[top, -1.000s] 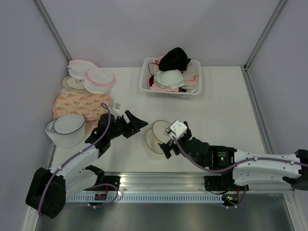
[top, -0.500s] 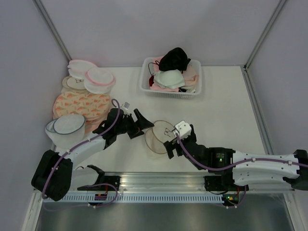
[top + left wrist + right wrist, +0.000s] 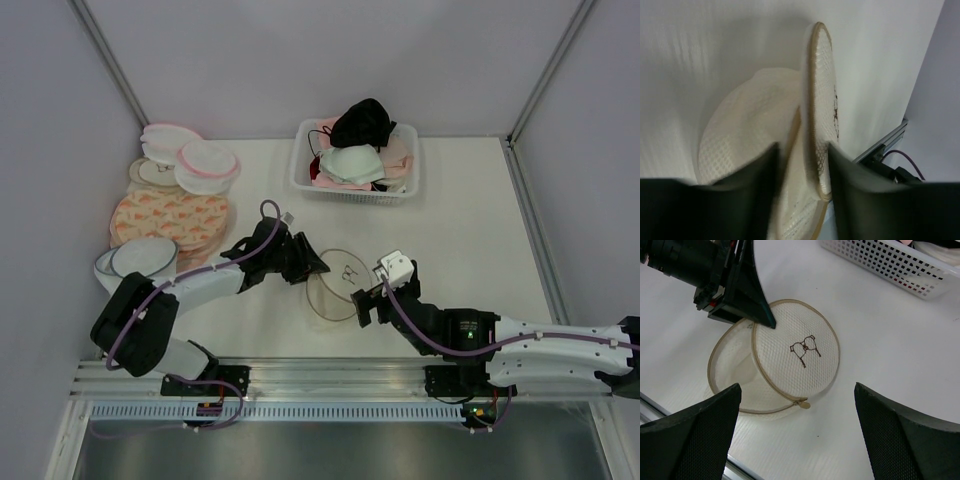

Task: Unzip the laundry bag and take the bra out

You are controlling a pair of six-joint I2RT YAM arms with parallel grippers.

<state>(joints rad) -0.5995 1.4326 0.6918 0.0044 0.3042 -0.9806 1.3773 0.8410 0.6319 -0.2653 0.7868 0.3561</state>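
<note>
The left pincer (image 3: 312,265) is straddling the bag (image 3: 325,298). Its fingers (image 3: 860,175) are standing partly apart, and the lid (image 3: 822,75) is standing on edge in the gap between them, its tan rim running straight out past the tips. The rim is sitting close to the right finger, with some gap showing on the left. Whether either pad is pressing on it, I cannot tell.

The right pincer (image 3: 366,306) is hovering wide open and gripping nothing. The bag is lying just ahead of it and below it. The lid is tilting up off the mesh body on the side facing the left pincer, and the small black drawing is showing on the lid's face. The zip pull (image 3: 801,403) is lying on the rim at the point nearest the right pincer, about midway between its two fingers (image 3: 695,440).

The bra (image 3: 362,122) is lying on top of the heap in the basket (image 3: 352,196) — well beyond both pincers, touching neither.
</note>
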